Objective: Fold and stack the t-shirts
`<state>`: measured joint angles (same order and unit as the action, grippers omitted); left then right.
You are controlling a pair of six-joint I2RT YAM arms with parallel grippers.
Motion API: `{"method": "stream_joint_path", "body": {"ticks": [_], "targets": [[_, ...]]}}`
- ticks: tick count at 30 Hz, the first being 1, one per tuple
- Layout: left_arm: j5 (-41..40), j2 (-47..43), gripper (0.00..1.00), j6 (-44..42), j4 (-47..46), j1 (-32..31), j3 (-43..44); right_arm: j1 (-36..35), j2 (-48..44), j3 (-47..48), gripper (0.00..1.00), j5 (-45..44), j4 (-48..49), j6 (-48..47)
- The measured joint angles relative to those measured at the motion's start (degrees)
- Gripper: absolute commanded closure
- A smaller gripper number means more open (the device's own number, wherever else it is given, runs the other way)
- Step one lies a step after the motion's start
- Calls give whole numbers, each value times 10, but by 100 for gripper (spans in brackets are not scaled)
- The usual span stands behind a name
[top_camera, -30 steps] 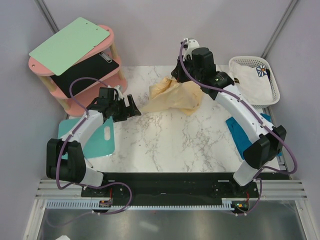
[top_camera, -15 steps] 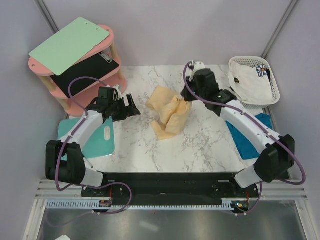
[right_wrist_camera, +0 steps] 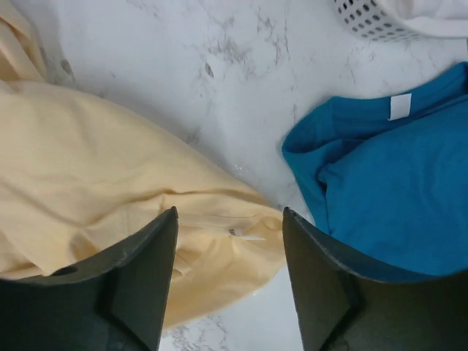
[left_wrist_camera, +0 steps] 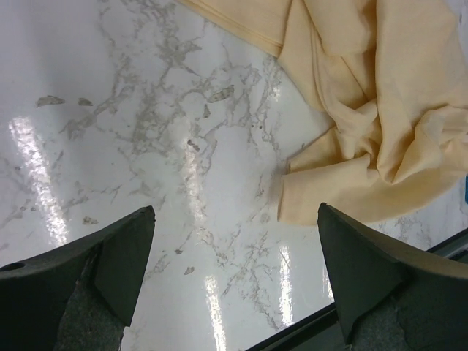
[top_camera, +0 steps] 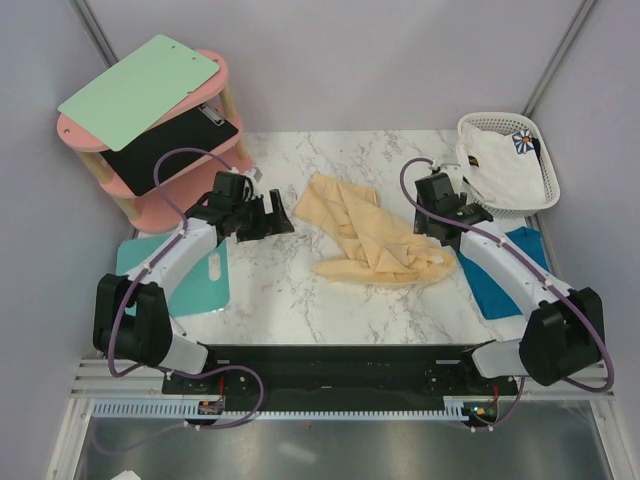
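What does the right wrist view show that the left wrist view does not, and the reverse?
Only right wrist: the teal-blue t-shirt with its white label, a corner of the white lattice basket, and the right gripper, jaws apart above the pale yellow t-shirt. Only left wrist: the left gripper, wide open over the marble table; blue there is just a sliver at the frame's edge. Both: the crumpled yellow shirt lying on the marble.

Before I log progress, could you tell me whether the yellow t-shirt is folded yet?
Not folded: the yellow t-shirt lies crumpled and bunched on the table.
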<state>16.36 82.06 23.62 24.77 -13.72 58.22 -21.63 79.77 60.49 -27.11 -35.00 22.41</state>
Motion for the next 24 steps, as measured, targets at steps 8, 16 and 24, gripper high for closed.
{"method": "stream_joint_path", "body": {"ticks": [8, 16, 24], "targets": [[-16, 75, 1, 2, 0, -64, 44, -4, -51, 16, 7, 88, 44, -18], [-28, 127, 2, 4, 2, -67, 80, -62, 72, 14, 28, 173, 84, -16], [-28, 132, 2, 4, 2, -67, 86, -89, 144, 21, 65, 177, 50, -16]]}}
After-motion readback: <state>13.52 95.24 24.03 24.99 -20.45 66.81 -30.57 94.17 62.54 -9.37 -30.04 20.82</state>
